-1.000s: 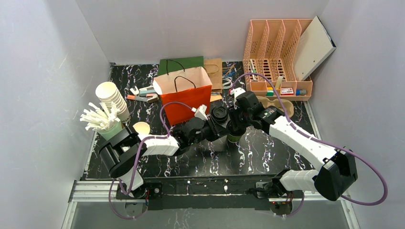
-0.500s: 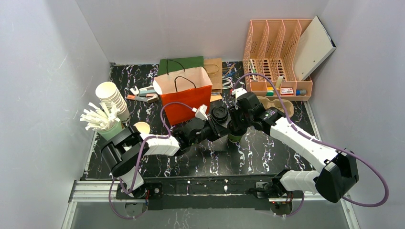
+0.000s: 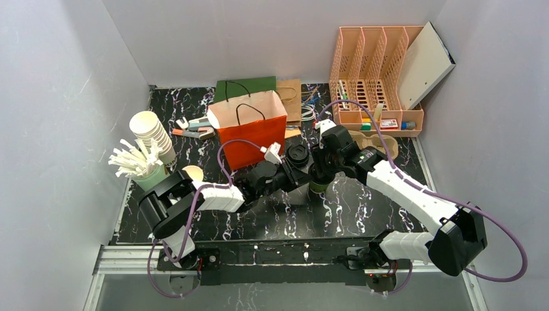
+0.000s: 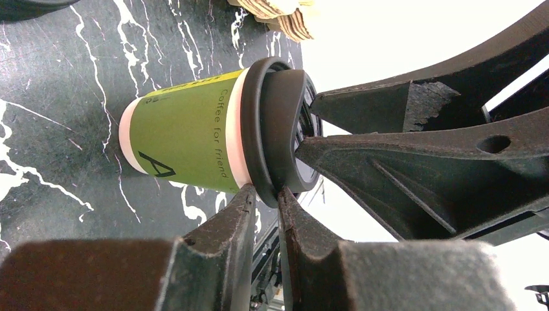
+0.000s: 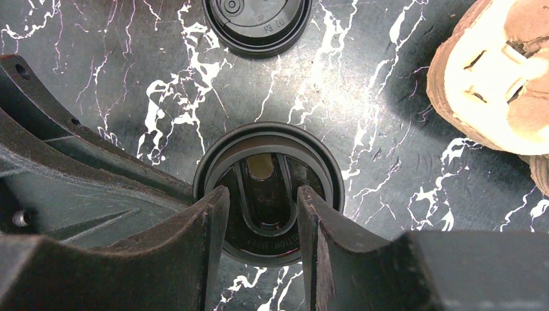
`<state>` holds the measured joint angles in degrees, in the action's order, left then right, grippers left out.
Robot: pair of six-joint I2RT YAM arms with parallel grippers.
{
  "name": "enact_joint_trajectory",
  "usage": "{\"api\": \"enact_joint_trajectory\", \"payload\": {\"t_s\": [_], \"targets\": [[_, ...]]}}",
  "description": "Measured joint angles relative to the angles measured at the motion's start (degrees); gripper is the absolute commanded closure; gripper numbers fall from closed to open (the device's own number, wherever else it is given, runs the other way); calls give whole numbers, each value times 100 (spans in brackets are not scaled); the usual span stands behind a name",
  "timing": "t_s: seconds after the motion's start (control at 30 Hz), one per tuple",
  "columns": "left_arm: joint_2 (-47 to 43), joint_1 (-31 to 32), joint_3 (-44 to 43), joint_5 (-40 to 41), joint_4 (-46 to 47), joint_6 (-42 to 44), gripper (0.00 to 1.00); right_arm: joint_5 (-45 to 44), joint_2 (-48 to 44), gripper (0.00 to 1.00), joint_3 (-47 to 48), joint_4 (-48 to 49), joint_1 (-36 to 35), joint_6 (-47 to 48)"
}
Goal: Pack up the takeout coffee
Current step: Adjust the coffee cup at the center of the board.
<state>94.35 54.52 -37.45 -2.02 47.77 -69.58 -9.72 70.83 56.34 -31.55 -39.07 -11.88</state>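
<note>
Takeout coffee (image 4: 188,139): found upright on the black marbled tabletop (image 4: 52,97), about mid-scene, just near and right of the red paper bag (image 3: 249,133). Green wall and black lid (image 5: 268,188) are seen; the contents are hidden by the lid.

Left pincer (image 4: 265,191): narrowed, with the lid's rim pinched between its fingertips on the cup's near-left side.

Right pincer (image 5: 262,194): brought over the cup from above, jaws set about half apart. The fingertips are laid on the lid's top inside the rim, and nothing is clamped between them.

Other containers noted:
- Red paper bag: stood upright with its mouth open and a pale lining shown. No contents can be made out.
- Loose black lid (image 5: 256,23): laid flat on the tabletop just far of the cup.
- Lidless cup (image 3: 192,173): cream inside shown, set at the near left.
- Pale green cup (image 3: 150,176): packed with white sticks, at the far left edge.
- Stack of white paper cups (image 3: 152,133): tilted, just far of that cup.
- Peach file rack (image 3: 375,71): placed at the far right, with small items in its front tray.
- Cardboard cup carrier (image 5: 498,78): right of the coffee.
</note>
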Motion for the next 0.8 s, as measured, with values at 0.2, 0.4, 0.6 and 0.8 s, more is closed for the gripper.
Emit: {"api": "enact_joint_trajectory", "payload": {"t_s": [0.2,0.4,0.6,0.8], "targets": [[46,4,44,22,114,-9,87,-2,-13,48,-39,44,0,-15],[114,22,76,61,280,-15,87,-2,-35,48,-105,177,4,-42],[170,39,103,98,413,-31,89,-9,-39,48,-140,260,7,-61],[208,57,109,140,479,-31,90,-28,-33,48,-140,286,7,-83]]}}
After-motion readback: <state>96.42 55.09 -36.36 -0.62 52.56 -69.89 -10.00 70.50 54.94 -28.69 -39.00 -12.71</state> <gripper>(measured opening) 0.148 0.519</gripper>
